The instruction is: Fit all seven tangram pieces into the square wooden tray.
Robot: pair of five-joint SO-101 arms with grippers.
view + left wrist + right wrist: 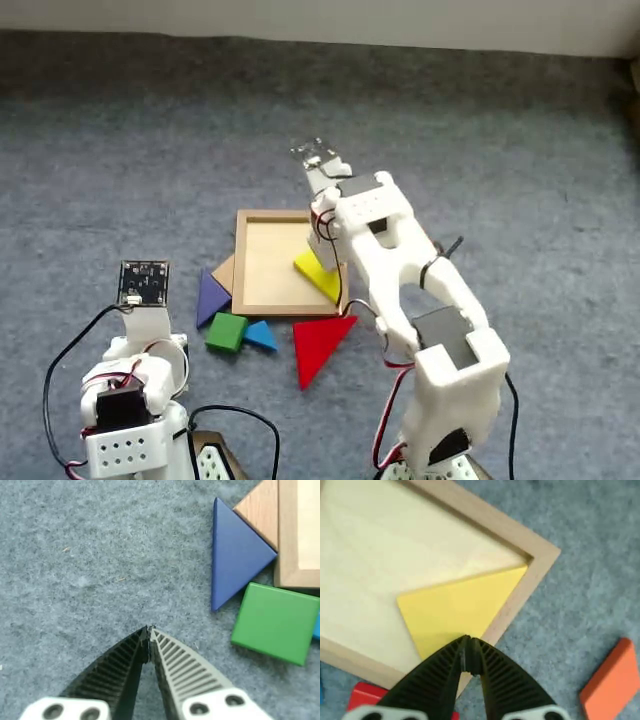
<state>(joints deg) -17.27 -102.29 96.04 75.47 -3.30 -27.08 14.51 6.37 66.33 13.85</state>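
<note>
the right gripper (468, 652), jaws closed with nothing between them, hangs just above the yellow triangle (457, 611) inside the wooden tray (540, 564), while the left gripper (149, 632), likewise closed, sits near the blue triangle (232, 555).

Quick headcount from where I'm standing: one square wooden tray (270, 215) and seven tangram pieces. Five of those are triangles: yellow triangle (318, 272), red triangle (320, 345), dark blue triangle (211, 297), light blue triangle (261, 335) and a plain wood triangle (224, 272). Then there's one green square (226, 331) and one orange parallelogram (612, 682). So every colour shows up exactly once. Robot-wise it's two arms with one gripper each: left gripper (149, 628), right gripper (468, 641).
</note>
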